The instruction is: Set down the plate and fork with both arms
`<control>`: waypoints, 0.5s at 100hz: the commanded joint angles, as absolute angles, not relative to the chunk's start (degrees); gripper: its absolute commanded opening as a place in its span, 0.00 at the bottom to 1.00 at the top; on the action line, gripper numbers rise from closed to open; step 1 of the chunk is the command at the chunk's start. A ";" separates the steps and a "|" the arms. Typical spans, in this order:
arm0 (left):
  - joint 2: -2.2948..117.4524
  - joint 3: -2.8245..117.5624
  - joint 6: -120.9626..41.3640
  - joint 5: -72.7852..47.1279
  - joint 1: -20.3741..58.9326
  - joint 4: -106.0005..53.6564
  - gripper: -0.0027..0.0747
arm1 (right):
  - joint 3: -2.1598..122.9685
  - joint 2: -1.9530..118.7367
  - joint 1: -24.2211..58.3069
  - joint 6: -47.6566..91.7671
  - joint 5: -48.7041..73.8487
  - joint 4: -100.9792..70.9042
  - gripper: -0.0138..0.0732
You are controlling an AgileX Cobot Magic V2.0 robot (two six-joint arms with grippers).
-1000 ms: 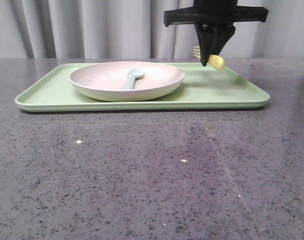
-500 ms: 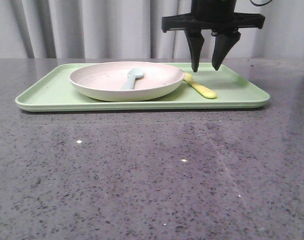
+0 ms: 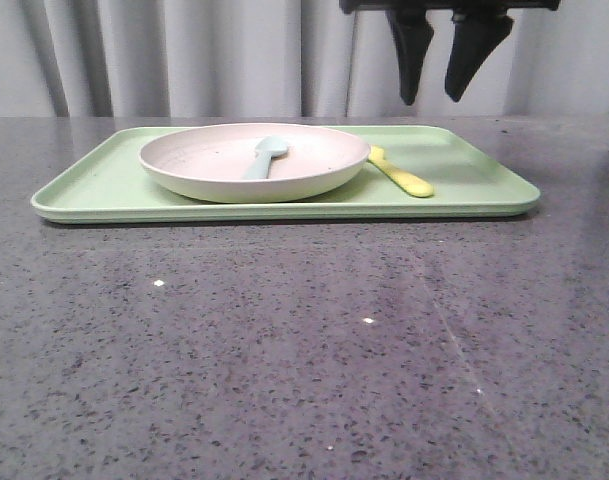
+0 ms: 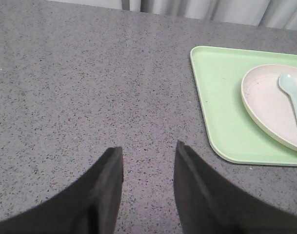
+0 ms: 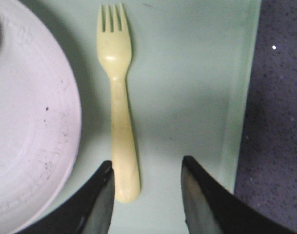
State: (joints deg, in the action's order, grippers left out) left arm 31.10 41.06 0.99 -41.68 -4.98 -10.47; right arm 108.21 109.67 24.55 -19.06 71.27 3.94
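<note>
The cream-pink plate (image 3: 254, 160) sits on the left half of the light-green tray (image 3: 484, 185). It also shows in the right wrist view (image 5: 26, 122) and the left wrist view (image 4: 270, 105). The yellow fork (image 3: 402, 175) lies flat on the tray just right of the plate, seen lengthwise in the right wrist view (image 5: 118, 107). My right gripper (image 3: 442, 95) is open and empty, raised above the fork; in its wrist view (image 5: 147, 163) the fork's handle end lies by one finger. My left gripper (image 4: 148, 148) is open and empty over bare table, left of the tray (image 4: 221, 112).
A pale blue-grey spoon (image 3: 266, 156) lies in the plate, also in the left wrist view (image 4: 294, 100). The grey speckled table (image 3: 284, 340) stretches in front of the tray. Grey curtains (image 3: 184, 55) hang behind.
My right gripper held the fork above the tray, opened and let it go onto the tray beside the plate, then rose upward, open.
</note>
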 commanded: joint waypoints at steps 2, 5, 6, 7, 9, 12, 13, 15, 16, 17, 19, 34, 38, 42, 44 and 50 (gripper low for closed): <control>31.36 42.58 1.22 -37.78 -5.06 -11.41 0.35 | 105.52 102.05 24.53 -18.49 73.01 4.49 0.55; 31.36 42.58 1.22 -37.78 -5.06 -11.41 0.35 | 104.12 100.48 24.53 -18.49 72.10 4.49 0.55; 31.36 42.58 1.22 -37.78 -5.06 -11.41 0.35 | 103.39 100.16 24.53 -18.49 71.69 4.49 0.55; 31.36 42.58 1.22 -37.78 -5.06 -11.41 0.35 | 103.03 99.83 24.53 -18.49 71.47 4.49 0.55; 31.36 42.58 1.22 -37.78 -5.06 -11.41 0.35 | 101.94 98.86 24.53 -18.49 70.87 4.49 0.55; 31.36 42.58 1.22 -37.78 -5.06 -11.41 0.35 | 100.44 97.23 24.53 -18.54 70.03 4.49 0.55; 31.36 42.58 1.22 -37.78 -5.06 -11.41 0.35 | 99.66 96.91 24.53 -18.54 69.57 4.49 0.55; 31.36 42.58 1.22 -37.78 -5.06 -11.41 0.35 | 98.87 95.94 24.53 -18.54 69.08 4.49 0.55; 31.36 42.58 1.22 -37.78 -5.06 -11.41 0.35 | 98.07 95.60 24.53 -18.54 68.63 4.49 0.55; 31.36 42.58 1.22 -37.78 -5.06 -11.41 0.35 | 97.29 94.93 24.53 -18.54 68.12 4.49 0.55; 31.36 42.58 1.22 -37.78 -5.06 -11.41 0.35 | 96.49 93.91 24.53 -18.54 67.60 4.49 0.55; 31.36 42.58 1.22 -37.78 -5.06 -11.41 0.35 | 87.22 86.64 24.53 -18.54 61.28 4.55 0.55; 31.36 42.58 1.22 -37.78 -5.06 -11.41 0.35 | 84.78 84.53 24.53 -18.54 59.73 4.55 0.55; 31.36 42.58 1.22 -37.78 -5.06 -11.41 0.35 | 82.75 82.73 24.53 -18.54 58.44 4.55 0.55; 31.36 42.58 1.22 -37.78 -5.06 -11.41 0.35 | 81.55 81.67 24.53 -18.54 57.58 4.55 0.55; 31.36 42.58 1.22 -37.78 -5.06 -11.41 0.35 | 78.32 78.43 24.53 -18.54 55.19 4.55 0.55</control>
